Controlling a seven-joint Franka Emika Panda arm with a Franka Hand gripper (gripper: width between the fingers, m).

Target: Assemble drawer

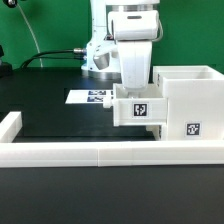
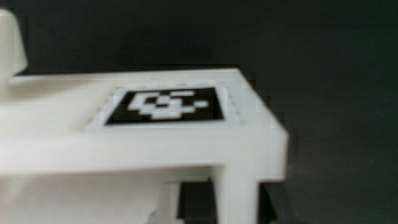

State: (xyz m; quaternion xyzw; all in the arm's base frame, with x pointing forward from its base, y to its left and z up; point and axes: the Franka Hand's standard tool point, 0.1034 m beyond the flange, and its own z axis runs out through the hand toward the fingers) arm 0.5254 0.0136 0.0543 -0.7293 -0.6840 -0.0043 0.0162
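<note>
My gripper (image 1: 134, 88) comes down from above and is shut on a small white tray (image 1: 140, 108), whose square tag faces the exterior camera. The tray sits against the side of the tall white case (image 1: 188, 100) that faces the exterior view's left; the case carries its own tag low on its front. In the wrist view the tray's tagged face (image 2: 169, 105) takes up the left and middle of the frame. One thin white wall of the tray stands between my two dark fingers (image 2: 192, 200), at my gripper (image 2: 231, 205). A second tray does not show.
A low white rail (image 1: 90, 152) edges the near side of the black table, with a short end at the exterior view's left. The marker board (image 1: 92, 97) lies flat behind the tray. Black cables run at the back left.
</note>
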